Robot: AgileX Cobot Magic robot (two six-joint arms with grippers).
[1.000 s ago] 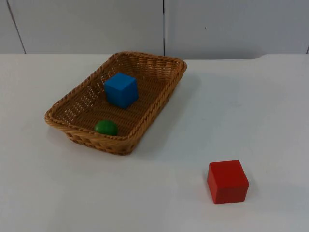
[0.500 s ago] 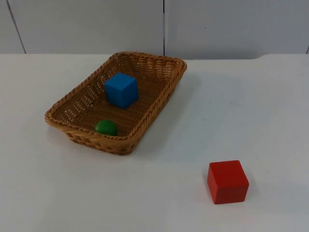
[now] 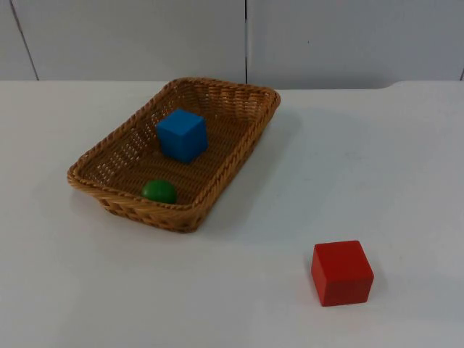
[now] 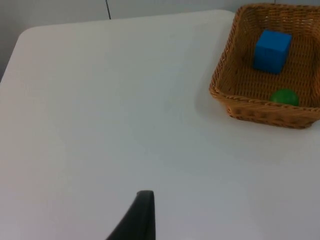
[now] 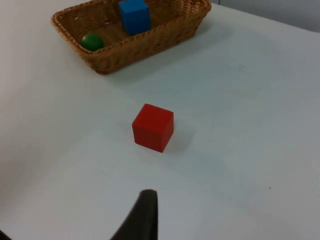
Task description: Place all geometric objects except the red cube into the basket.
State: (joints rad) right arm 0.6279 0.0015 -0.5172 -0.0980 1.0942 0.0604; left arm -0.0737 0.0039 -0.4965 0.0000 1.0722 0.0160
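- The blue cube (image 3: 182,134) sits inside the wicker basket (image 3: 239,94), toward its far half.
- The green ball (image 3: 159,191) lies in the basket too, close against the near wall.
- The red cube (image 3: 341,272) stands alone on the white table (image 3: 377,159), well apart from the basket, right where it should stay.
- To my eye the job looks finished; I see nothing else waiting to go in.
- The left gripper (image 4: 141,215) hangs over bare table beside the basket, waiting; I cannot tell how its claw stands.
- The right gripper (image 5: 144,214) hangs near the red cube, touching nothing; its claw I cannot tell either.
- No brand, label or writing can be read anywhere.
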